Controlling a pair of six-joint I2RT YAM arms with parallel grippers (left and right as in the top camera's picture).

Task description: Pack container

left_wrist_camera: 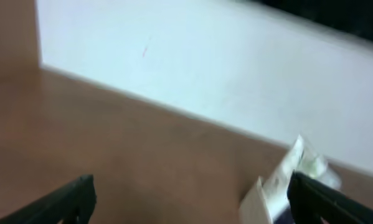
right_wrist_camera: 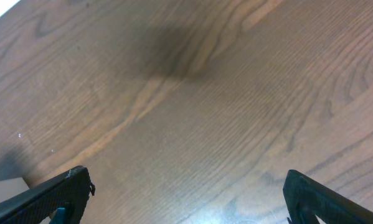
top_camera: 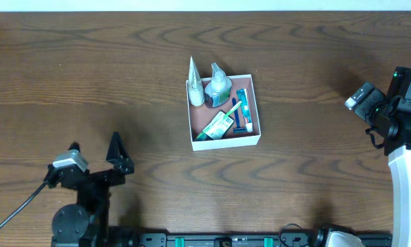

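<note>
Overhead, the container sits centred on the counter, well apart from my left end effector. Left wrist: jaws spread wide, holding nothing, container corner beside the right-hand jaw. Right wrist: my right end effector gapes empty above the counter.

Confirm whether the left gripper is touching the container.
Apart. Overhead view shows bare table between the open left gripper and the container.

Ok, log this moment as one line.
box: holds toiletries | left claw: open, empty | right claw: open, empty | both claws away from box
</note>
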